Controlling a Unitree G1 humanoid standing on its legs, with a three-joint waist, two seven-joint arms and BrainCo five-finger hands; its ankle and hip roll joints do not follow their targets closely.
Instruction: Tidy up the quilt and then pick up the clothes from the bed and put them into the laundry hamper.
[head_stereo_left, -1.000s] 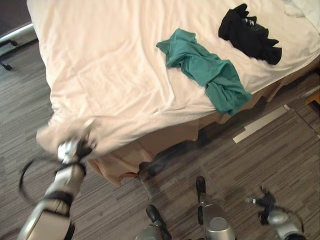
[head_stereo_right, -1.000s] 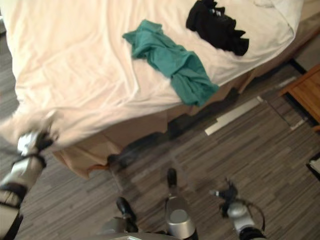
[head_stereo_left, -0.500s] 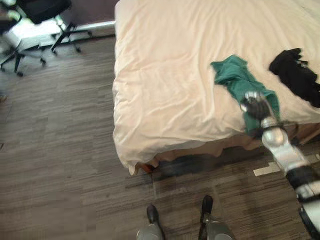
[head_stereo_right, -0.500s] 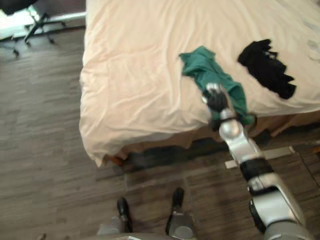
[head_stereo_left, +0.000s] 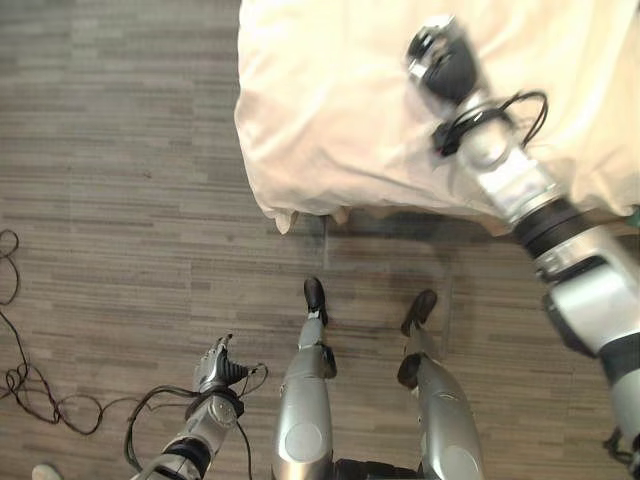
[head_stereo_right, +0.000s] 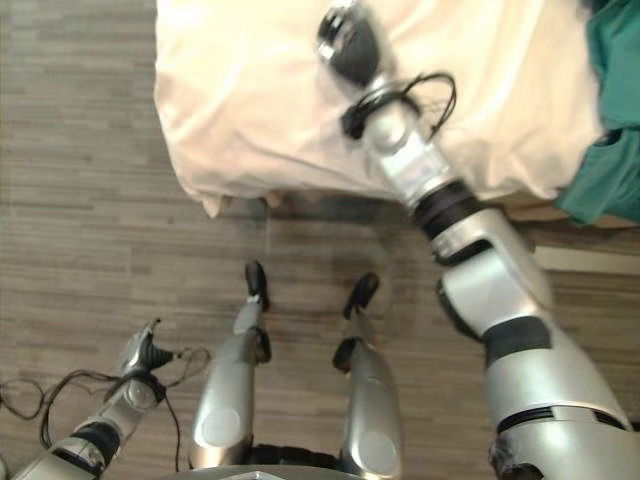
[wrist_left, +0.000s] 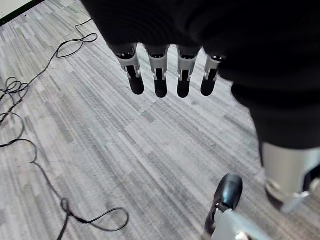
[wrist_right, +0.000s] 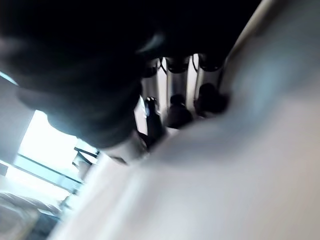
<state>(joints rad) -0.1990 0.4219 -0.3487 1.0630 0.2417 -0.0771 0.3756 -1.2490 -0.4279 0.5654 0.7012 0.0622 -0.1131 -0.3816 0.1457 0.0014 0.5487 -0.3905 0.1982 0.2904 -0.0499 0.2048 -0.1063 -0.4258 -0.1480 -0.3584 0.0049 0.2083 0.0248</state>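
The cream quilt (head_stereo_left: 330, 120) covers the bed and hangs over its near corner (head_stereo_left: 278, 212). My right hand (head_stereo_left: 442, 62) reaches over the quilt a little in from that corner. In the right wrist view its fingers (wrist_right: 172, 95) are curled, with the dark tips close to the cloth. A teal garment (head_stereo_right: 615, 150) lies at the bed's edge to the right of that arm. My left hand (head_stereo_left: 217, 366) hangs low over the floor at my left side, fingers (wrist_left: 160, 75) straight and holding nothing.
Grey wood-pattern floor (head_stereo_left: 120, 200) runs along the left and front of the bed. Thin black cables (head_stereo_left: 25, 385) lie tangled on the floor at the far left.
The camera has swung down towards the bed's near corner. My right hand has left the teal garment and now moves fast over the quilt. My left hand has dropped from the quilt corner to my side.
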